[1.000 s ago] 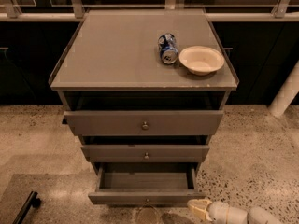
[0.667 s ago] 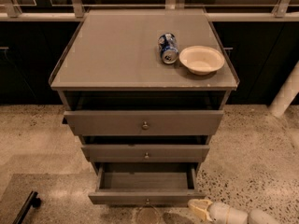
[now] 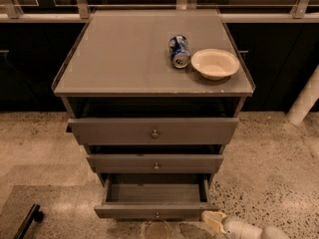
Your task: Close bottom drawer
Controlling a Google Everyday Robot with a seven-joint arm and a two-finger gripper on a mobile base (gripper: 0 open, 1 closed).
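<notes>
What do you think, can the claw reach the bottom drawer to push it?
Probably yes. The claw sits low, just right of the bottom drawer's pulled-out front, and nothing stands between them.

Dim warm overhead light; soft sheen on cabinet top, deep shadow under its overhang; gripper pale, bottom-right edge.

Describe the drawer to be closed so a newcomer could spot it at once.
On the grey cabinet carrying a can and a bowl, look down the front. The bottom drawer is the lowest of three, with the pincer beside its right front corner. It has the slimmest front and sticks out furthest.
</notes>
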